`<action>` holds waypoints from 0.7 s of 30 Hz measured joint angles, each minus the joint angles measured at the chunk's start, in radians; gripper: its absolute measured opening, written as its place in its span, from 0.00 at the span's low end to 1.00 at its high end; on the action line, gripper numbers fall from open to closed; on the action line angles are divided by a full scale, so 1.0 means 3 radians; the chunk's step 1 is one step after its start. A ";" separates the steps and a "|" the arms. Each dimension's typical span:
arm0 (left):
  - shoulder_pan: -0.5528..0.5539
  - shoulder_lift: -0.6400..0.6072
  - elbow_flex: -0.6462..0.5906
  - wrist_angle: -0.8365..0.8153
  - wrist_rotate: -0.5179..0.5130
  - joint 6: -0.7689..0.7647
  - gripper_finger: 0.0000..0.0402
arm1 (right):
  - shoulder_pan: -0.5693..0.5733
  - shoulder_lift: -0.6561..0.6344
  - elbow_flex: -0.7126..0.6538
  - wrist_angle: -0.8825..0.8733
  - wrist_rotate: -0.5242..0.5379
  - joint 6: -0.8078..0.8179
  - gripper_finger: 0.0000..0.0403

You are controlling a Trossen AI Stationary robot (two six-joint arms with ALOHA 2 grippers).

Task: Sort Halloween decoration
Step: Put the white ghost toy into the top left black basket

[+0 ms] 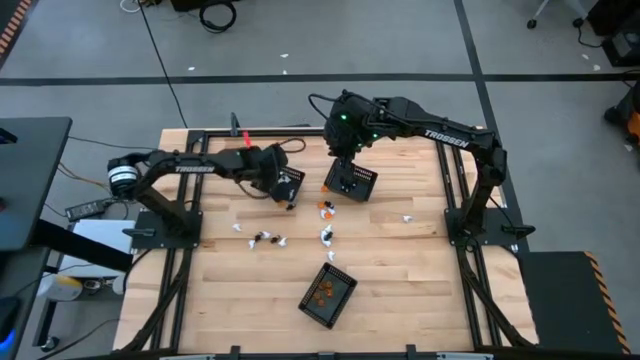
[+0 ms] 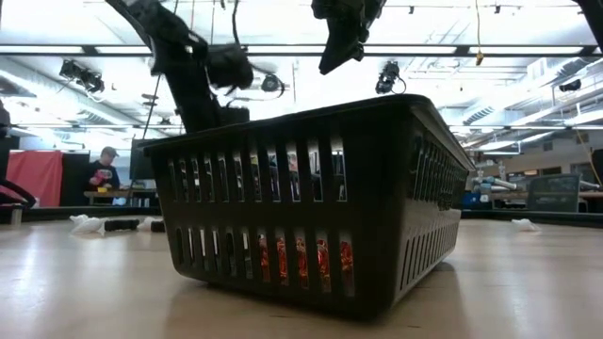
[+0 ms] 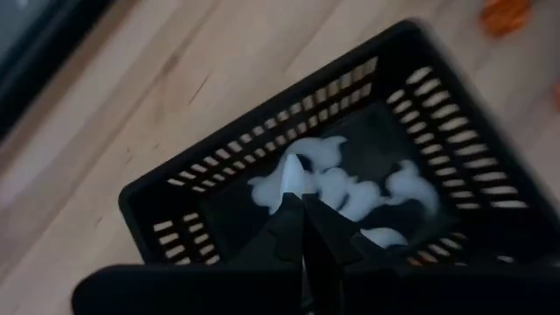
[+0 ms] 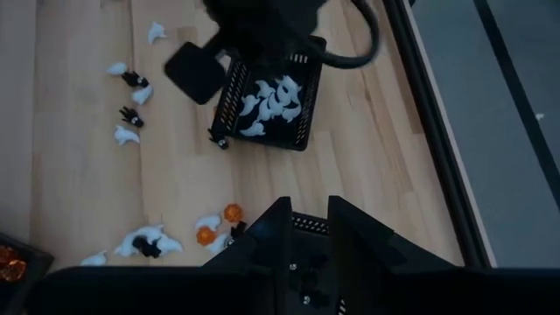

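Observation:
My left gripper (image 3: pixel 302 208) hangs over the black mesh basket (image 3: pixel 437 114) that holds several white ghost-shaped trinkets (image 3: pixel 394 188), and is shut on one white trinket (image 3: pixel 293 175). In the high view this gripper (image 1: pixel 280 180) is left of centre. My right gripper (image 4: pixel 311 223) is open and empty above a second black basket (image 1: pixel 352 181) at the far middle. Loose white trinkets (image 1: pixel 327 236), a black one (image 1: pixel 262 238) and orange ones (image 1: pixel 325 207) lie on the wood between the baskets. My left gripper pinches the white trinket by its lower end (image 3: pixel 296 192) between its two fingertips. The fingers come from above, pointing down into the basket. The trinket sticks out beyond the tips, lifted clear of the white trinkets on the basket floor.
A third black basket (image 1: pixel 328 295) with orange trinkets (image 2: pixel 300 259) stands near the table's front edge. One white trinket (image 1: pixel 408 217) lies toward the right. Black frame rails (image 1: pixel 455 190) border the table. A person (image 2: pixel 102 174) stands in the room behind.

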 joint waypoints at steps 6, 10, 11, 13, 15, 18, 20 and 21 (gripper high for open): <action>0.0386 0.0200 0.0000 0.0099 0.0417 -0.0007 0.02 | -0.0004 0.0000 0.0000 0.0024 0.0001 0.0067 0.21; 0.0538 0.0312 0.0002 0.0131 0.0700 -0.0033 0.02 | -0.0004 0.0000 0.0000 0.0028 0.0001 0.0069 0.21; 0.0564 0.0343 0.0000 0.0111 0.0799 -0.0030 0.02 | -0.0004 0.0000 0.0000 0.0032 0.0001 0.0074 0.21; 0.0580 0.0395 0.0004 0.0138 0.0912 -0.0029 0.02 | -0.0005 0.0000 0.0000 0.0042 0.0001 0.0080 0.21; 0.0576 0.0401 0.0007 0.0135 0.0946 -0.0062 0.02 | -0.0006 0.0000 0.0000 0.0047 0.0001 0.0087 0.21; 0.0552 0.0392 0.0005 0.0165 0.0957 -0.0131 0.03 | -0.0009 0.0000 0.0000 0.0050 0.0001 0.0093 0.21; 0.0551 0.0377 0.0003 0.0168 0.0967 -0.0172 0.06 | -0.0009 0.0000 0.0000 0.0065 0.0002 0.0093 0.21; 0.0550 0.0376 0.0003 0.0170 0.0969 -0.0190 0.08 | -0.0009 0.0000 0.0000 0.0080 0.0003 0.0093 0.21</action>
